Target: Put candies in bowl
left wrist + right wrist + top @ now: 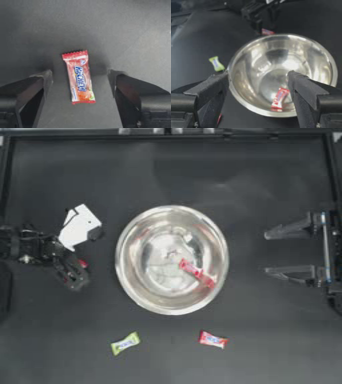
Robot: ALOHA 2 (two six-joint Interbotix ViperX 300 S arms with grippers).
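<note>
success on this step, as i judge it, means lowering the left gripper (pixel 80 100) straight down so its dark jaws close across the narrow width of the red wrapped candy with white-blue print (pixel 79 76), pinching the body rather than a crimped end, then lifting clear before swinging over the large shiny stainless-steel bowl (pixel 131 283). that candy lies flat on the dark table (pixel 200 173) between the spread, empty jaws, touching neither, its long axis roughly along the gripper's line of sight. from above, the left gripper sits just left of the bowl with a speck of red beside it. one red candy (pixel 196 272) already rests inside the bowl. a yellow-green candy (pixel 125 343) and another red one (pixel 213 339) wait on the table below the bowl. the right gripper (pixel 268 253) is parked at the right edge, jaws apart and empty.
</note>
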